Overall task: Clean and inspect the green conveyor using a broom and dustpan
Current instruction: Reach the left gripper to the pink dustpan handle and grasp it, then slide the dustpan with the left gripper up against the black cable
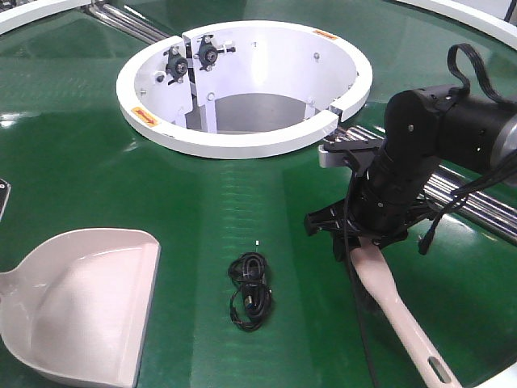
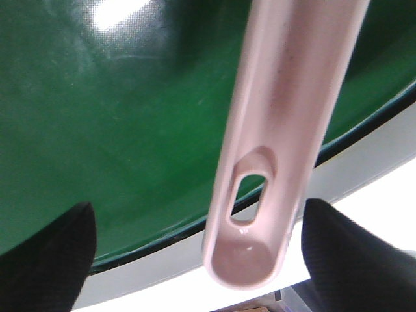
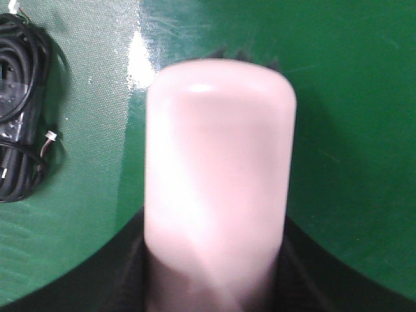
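Observation:
The green conveyor (image 1: 97,162) fills the front view, with its white ring hub (image 1: 242,144) at the back. The pale dustpan (image 1: 81,307) lies at the lower left, its handle running off the frame. In the left wrist view the slotted handle (image 2: 286,97) hangs between my left gripper's (image 2: 198,224) fingers, which stand wide open and clear of it. The broom (image 1: 396,311) lies at the lower right, handle toward the front edge. My right gripper (image 1: 355,234) sits over its head and is shut on the broom (image 3: 218,149), fingers against both sides.
A coiled black cable (image 1: 250,291) lies on the belt between dustpan and broom; it also shows in the right wrist view (image 3: 19,97). Silver rollers (image 1: 477,202) run behind my right arm. The conveyor's white outer rim (image 2: 162,276) lies under the dustpan handle's end.

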You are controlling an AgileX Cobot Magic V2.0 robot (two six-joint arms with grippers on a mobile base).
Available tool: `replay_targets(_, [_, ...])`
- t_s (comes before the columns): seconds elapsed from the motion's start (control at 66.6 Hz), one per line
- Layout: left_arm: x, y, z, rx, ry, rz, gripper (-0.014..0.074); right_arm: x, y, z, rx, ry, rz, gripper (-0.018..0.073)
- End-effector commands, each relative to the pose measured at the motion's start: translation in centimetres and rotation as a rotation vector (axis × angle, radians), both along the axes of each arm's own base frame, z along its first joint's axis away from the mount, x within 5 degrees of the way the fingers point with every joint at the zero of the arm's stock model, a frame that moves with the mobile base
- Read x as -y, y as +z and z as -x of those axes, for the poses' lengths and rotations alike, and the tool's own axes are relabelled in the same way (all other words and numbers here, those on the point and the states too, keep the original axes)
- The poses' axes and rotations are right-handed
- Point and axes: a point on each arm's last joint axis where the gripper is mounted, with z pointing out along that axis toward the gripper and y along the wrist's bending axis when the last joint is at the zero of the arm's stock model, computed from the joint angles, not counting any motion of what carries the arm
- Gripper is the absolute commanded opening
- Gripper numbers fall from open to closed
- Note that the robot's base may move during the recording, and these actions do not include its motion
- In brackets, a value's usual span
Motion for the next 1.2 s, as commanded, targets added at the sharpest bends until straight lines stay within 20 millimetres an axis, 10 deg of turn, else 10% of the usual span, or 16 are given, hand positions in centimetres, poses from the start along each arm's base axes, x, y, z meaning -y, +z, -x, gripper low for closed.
replay_targets(0.0, [-0.2, 1.8, 0.4, 0.028, 0.019, -0.024, 0.059, 0.0, 2.4, 0.2, 0.084, 0.005, -0.028, -0.0003])
replay_targets(0.586, [-0.1, -0.5, 0.4, -0.046, 0.031, -0.006, 0.0524, 0.0, 2.4, 0.2, 0.084, 0.005, -0.028, -0.0003])
replay_targets(1.066, [-0.1, -0.1, 0.6, -0.026, 0.055, -0.004, -0.0021, 0.0, 2.4, 0.2, 0.084, 0.005, -0.028, -0.0003])
replay_targets(1.186, [0.0, 0.6, 0.9, 0.005, 0.075, -0.008, -0.0025, 0.0, 2.4, 0.2, 0.084, 0.005, -0.028, -0.0003])
